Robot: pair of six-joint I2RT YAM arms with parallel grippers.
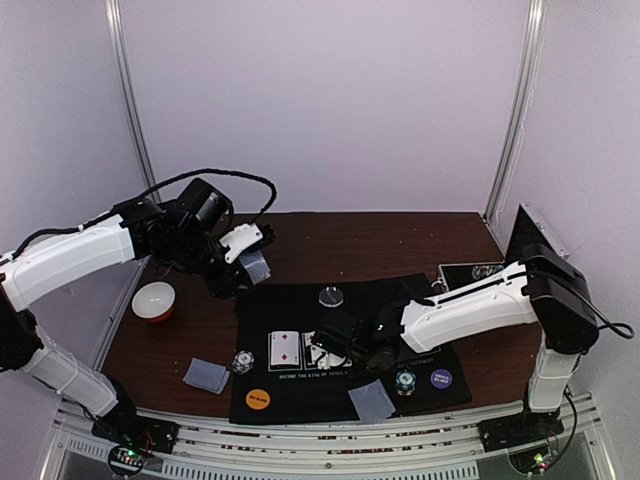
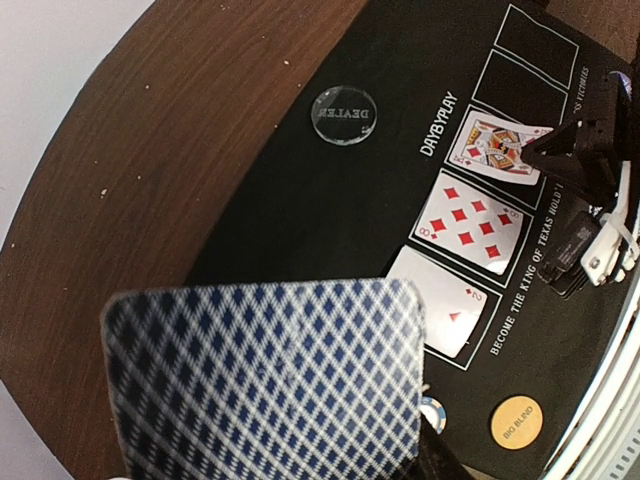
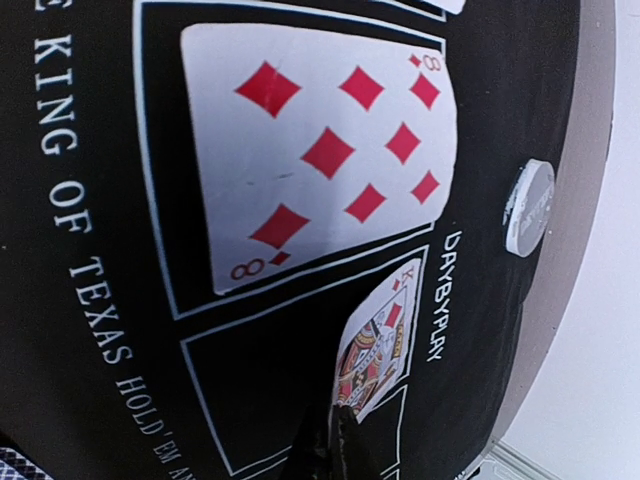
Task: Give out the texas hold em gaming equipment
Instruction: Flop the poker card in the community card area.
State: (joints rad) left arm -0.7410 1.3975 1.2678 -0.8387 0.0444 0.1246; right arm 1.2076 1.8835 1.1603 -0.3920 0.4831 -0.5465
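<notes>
Mat carries the board row near its near edge: two, eight and king, face up. Your left gripper is clamped on the deck, raised over the mat's far-left corner, probably to keep the next card ready. Your right gripper has its jaws together at the king's corner, likely squaring it in the third outline; you can't rule out a pinch. The dealer disc lies by the far edge.

Right arm bars the mat's right half; left fingers hold the deck above its far-left corner; table behind lies open.
</notes>
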